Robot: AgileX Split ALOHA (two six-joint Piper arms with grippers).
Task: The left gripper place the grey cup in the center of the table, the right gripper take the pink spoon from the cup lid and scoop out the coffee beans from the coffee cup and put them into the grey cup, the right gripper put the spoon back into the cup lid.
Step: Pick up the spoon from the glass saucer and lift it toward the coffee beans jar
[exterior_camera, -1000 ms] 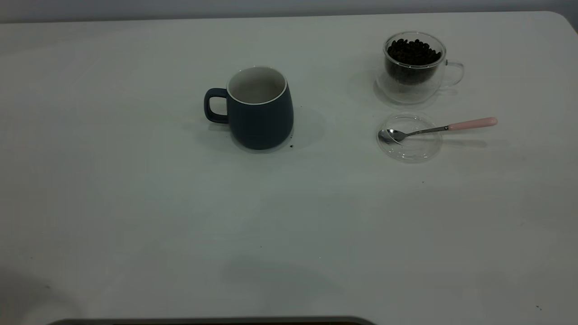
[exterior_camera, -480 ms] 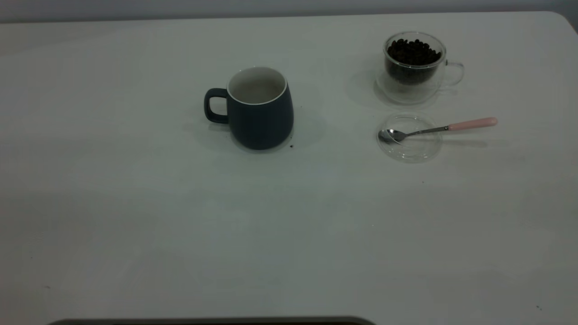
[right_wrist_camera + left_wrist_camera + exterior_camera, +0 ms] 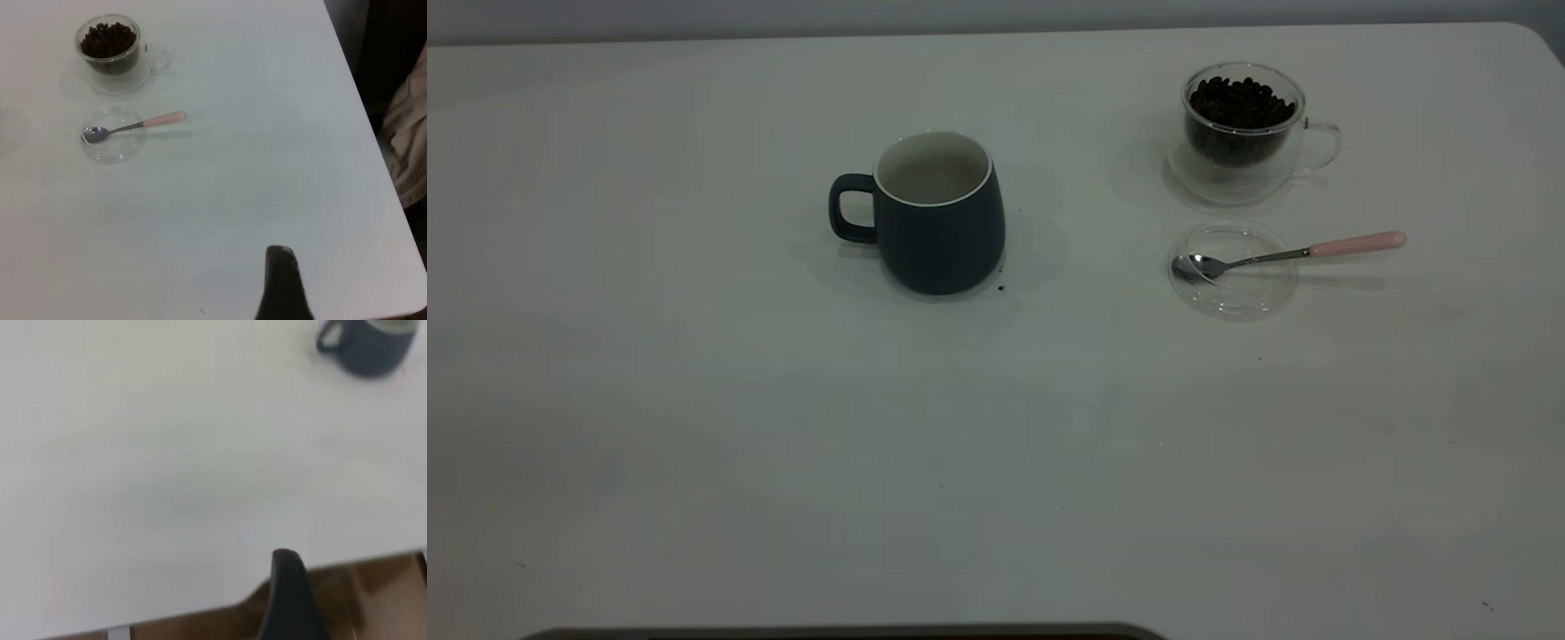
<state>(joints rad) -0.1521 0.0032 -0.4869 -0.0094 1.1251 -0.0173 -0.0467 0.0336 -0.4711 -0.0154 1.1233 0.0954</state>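
Mug, the grey cup [image 3: 938, 213], is standing upright near the middle of the table [image 3: 694, 427], handle toward the left arm's side. Well apart on the right arm's side, the coffee cup [image 3: 1240, 129] is holding the coffee beans [image 3: 1240, 100]. Just beside it the pink spoon [image 3: 1289, 253] is lying with its bowl in the cup lid [image 3: 1232, 293]. Both grippers are staying back at the table's edge; whether their jaws are open cannot be told.
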